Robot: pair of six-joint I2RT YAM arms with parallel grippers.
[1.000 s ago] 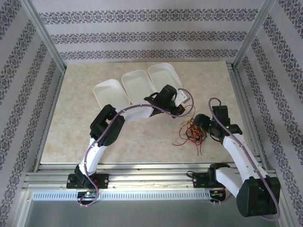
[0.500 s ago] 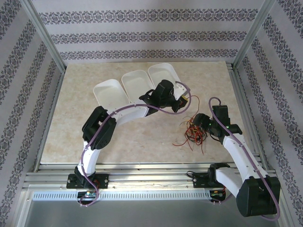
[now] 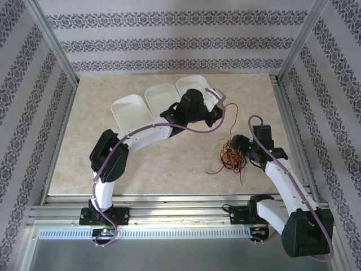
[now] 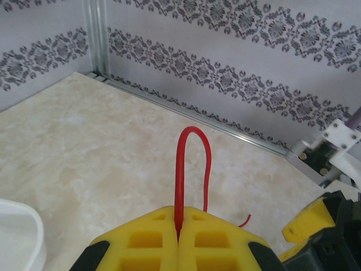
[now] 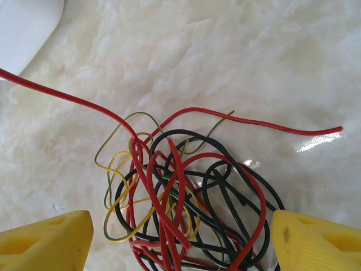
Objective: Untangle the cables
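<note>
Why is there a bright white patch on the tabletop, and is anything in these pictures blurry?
Right wrist view: the patch is light glaring off the glossy tabletop beside the sharply focused cable tangle. Left wrist view: the left gripper pinching the red cable sits so close it looks slightly soft. Top external view: lighting is even, shadows faint, nothing smeared.

Light reads bright and even to me, coming from overhead, with soft, faint shadows on the table (image 3: 152, 164). Top view is sharp. Right wrist: cables (image 5: 186, 192) in focus, one small white glare patch on the marble by a red end, right gripper (image 5: 180, 243) fingers (image 5: 45, 243) slightly soft. Left wrist: red cable (image 4: 180, 169) crisp, left gripper (image 4: 177, 240) soft up close.
</note>
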